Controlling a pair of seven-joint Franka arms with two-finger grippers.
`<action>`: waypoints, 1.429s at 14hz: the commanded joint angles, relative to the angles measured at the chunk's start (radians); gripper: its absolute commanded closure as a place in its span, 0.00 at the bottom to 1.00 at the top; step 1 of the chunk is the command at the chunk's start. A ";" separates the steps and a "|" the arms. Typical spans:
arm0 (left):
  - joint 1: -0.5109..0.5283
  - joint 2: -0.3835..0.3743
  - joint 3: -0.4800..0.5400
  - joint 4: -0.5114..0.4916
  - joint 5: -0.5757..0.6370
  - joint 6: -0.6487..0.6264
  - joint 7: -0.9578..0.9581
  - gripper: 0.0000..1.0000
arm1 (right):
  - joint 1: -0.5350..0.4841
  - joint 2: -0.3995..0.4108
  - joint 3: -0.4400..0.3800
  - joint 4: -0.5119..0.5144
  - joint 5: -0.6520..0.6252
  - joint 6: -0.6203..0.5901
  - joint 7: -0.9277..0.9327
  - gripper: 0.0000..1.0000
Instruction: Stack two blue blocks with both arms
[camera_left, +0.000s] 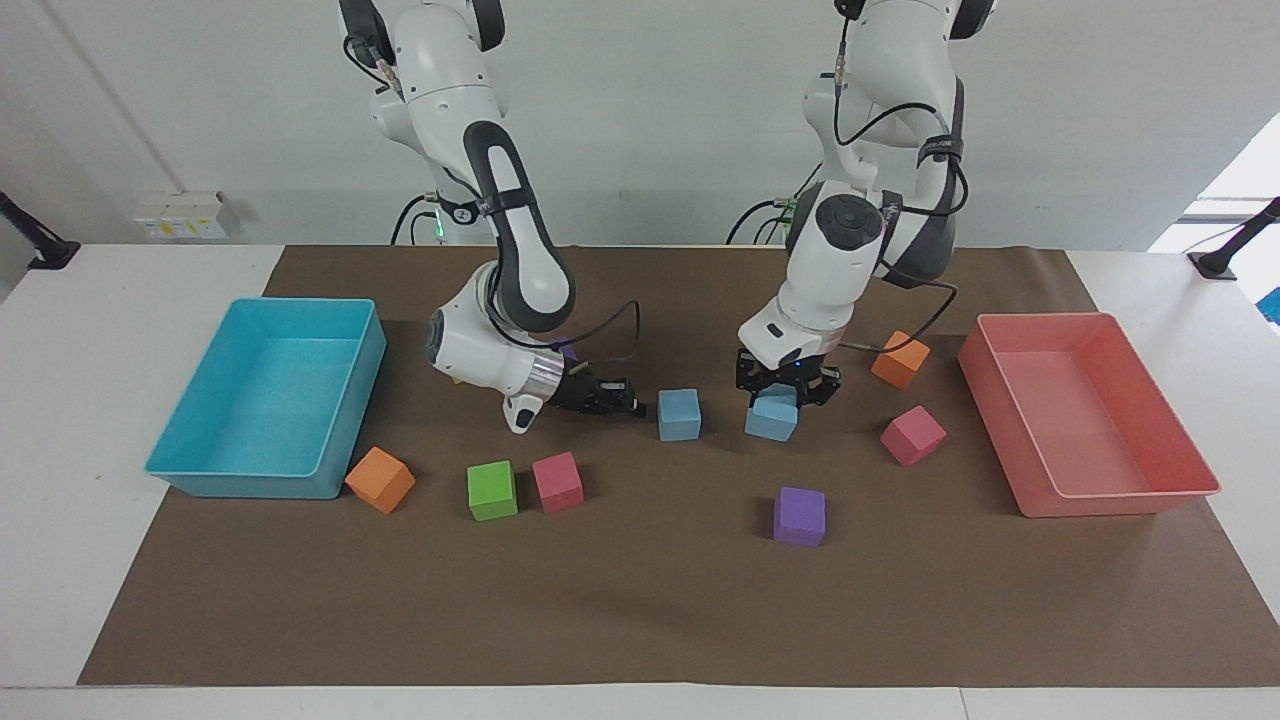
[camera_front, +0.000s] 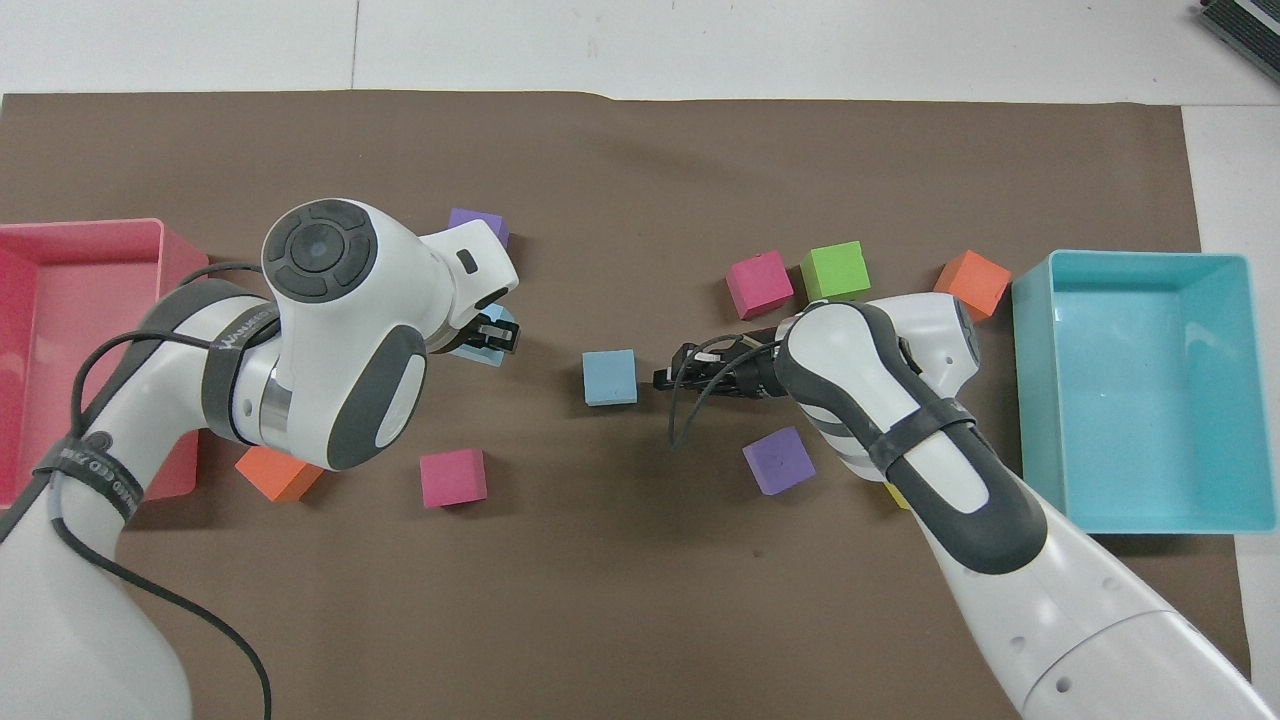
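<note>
Brown paper (camera_left: 640, 610) covers the white table (camera_left: 60, 520); left tool (camera_left: 785, 392) pinches a blue block (camera_left: 772, 418)

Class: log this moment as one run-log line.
left gripper: shut on blue block, raised | right gripper: low beside second blue block | stack: not yet done

one blue block (camera_left: 679, 414) on mat, other blue block (camera_left: 772, 419) lifted

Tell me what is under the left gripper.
The left gripper is shut on a blue block, held up over bare brown mat. Overhead, the arm hides most of that block. The other blue block sits apart on the mat.
</note>
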 joint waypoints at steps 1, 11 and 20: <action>-0.042 0.019 0.014 0.044 -0.007 -0.025 -0.059 1.00 | -0.011 0.003 0.007 0.009 0.012 -0.019 0.003 1.00; -0.108 0.043 0.012 0.107 -0.030 -0.035 -0.182 1.00 | -0.014 0.000 0.003 0.000 0.007 -0.024 -0.006 1.00; -0.154 0.082 0.011 0.098 -0.062 0.020 -0.268 1.00 | -0.012 -0.002 0.003 -0.003 0.007 -0.024 -0.006 1.00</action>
